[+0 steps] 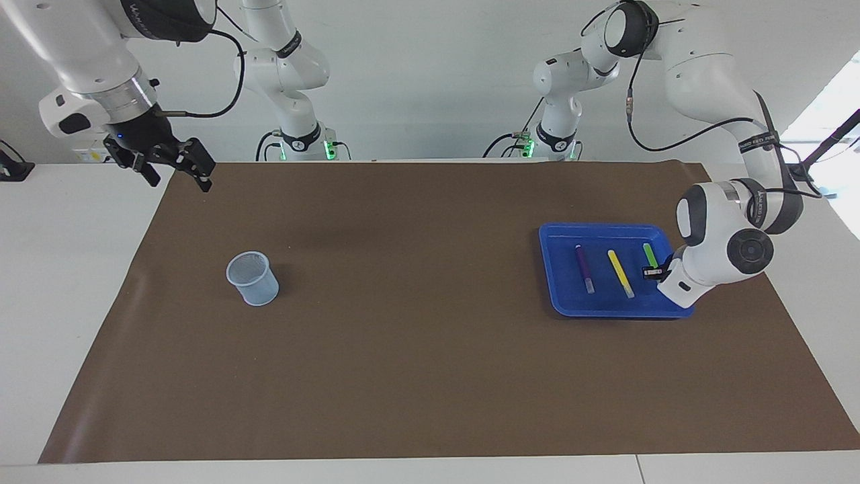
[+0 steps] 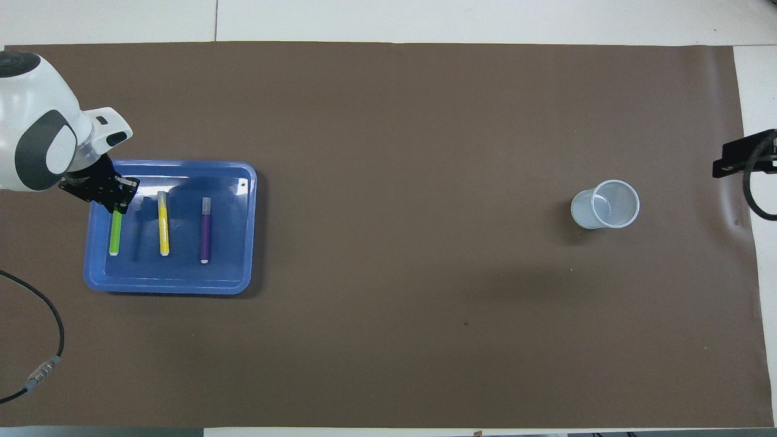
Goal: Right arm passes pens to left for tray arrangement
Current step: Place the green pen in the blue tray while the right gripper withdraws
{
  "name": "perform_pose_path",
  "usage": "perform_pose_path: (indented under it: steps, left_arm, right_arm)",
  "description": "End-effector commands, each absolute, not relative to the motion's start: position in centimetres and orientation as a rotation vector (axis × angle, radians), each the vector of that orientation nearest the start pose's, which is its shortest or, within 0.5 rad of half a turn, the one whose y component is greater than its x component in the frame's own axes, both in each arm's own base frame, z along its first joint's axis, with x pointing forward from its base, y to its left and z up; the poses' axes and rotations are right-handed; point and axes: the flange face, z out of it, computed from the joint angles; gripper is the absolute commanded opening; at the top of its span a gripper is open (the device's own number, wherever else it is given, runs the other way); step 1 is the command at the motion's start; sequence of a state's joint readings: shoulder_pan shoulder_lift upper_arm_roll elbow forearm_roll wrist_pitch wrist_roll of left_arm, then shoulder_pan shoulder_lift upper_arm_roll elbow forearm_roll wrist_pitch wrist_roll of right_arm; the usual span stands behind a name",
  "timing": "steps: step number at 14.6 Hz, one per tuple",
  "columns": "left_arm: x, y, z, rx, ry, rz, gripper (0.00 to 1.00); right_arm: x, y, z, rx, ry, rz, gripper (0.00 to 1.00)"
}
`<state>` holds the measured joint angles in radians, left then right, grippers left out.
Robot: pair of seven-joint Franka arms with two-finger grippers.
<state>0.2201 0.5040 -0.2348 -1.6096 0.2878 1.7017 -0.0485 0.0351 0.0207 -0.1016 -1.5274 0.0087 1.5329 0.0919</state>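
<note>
The blue tray (image 1: 605, 306) (image 2: 170, 285) sits at the left arm's end of the brown mat. Three pens lie side by side in it: purple (image 1: 584, 267) (image 2: 206, 229), yellow (image 1: 620, 273) (image 2: 163, 223) and green (image 1: 650, 254) (image 2: 115, 233). My left gripper (image 1: 655, 271) (image 2: 118, 206) is down in the tray, shut on the green pen at the end farther from the robots. My right gripper (image 1: 178, 180) hangs open and empty, high over the mat's edge at the right arm's end; only part of it (image 2: 743, 155) shows in the overhead view.
A small clear cup (image 1: 252, 277) (image 2: 605, 204) stands upright on the mat toward the right arm's end. A black cable (image 2: 42, 340) lies over the mat's edge near the left arm's base.
</note>
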Motion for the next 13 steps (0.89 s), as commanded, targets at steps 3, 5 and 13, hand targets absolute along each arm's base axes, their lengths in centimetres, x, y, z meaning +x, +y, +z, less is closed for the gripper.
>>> perform_pose_path:
  steps: [3,5,13]
  left_arm:
    - [62.0,3.4,30.2,-2.914,0.038,0.541,0.0]
    - [61.5,3.2,29.7,-2.907,-0.005,0.541,0.0]
    - [61.2,4.0,29.5,-2.916,-0.015,0.523,0.99]
  right_arm:
    - [54.5,-2.4,62.5,-3.113,0.246,0.034,1.0]
    - [54.6,-1.9,62.5,-3.11,0.275,0.014,1.0]
    - [54.4,-1.0,62.6,-3.116,0.239,0.016,1.0]
